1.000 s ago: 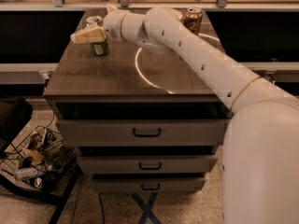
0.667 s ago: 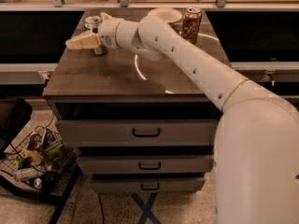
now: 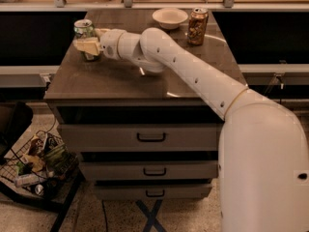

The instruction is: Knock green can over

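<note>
The green can (image 3: 83, 29) stands upright near the far left corner of the brown cabinet top (image 3: 120, 79). Its silver top shows above my gripper. My gripper (image 3: 87, 46) sits around the can's middle, touching or almost touching it, and hides most of the green label. My white arm (image 3: 193, 74) reaches in from the lower right across the cabinet top.
An orange-brown can (image 3: 197, 26) stands upright at the far right, with a white bowl (image 3: 169, 17) to its left. Drawers (image 3: 151, 137) lie below the top. A wire basket of rubbish (image 3: 36, 170) sits on the floor at the lower left. A shelf rail runs behind the cabinet.
My gripper has moved left and lower around the can, so the can's silver top now shows above it. The can still stands upright.
</note>
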You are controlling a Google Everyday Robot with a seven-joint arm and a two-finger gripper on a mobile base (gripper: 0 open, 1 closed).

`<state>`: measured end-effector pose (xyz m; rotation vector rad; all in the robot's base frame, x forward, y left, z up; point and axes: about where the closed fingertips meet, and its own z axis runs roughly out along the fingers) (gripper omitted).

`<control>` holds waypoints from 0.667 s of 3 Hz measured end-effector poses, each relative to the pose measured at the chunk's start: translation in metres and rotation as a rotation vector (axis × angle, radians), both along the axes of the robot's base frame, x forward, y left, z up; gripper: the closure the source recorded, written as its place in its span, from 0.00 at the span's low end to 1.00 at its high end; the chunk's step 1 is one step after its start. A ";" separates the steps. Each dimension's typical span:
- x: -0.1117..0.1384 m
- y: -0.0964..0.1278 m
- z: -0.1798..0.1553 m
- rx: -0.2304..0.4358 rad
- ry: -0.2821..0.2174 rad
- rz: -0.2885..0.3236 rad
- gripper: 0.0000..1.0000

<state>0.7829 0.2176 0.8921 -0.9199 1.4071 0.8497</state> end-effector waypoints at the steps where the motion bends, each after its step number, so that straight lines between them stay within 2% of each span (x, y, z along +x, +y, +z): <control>1: -0.001 0.003 0.000 0.000 0.000 0.004 0.69; 2: -0.002 0.006 0.000 0.001 0.001 0.008 0.92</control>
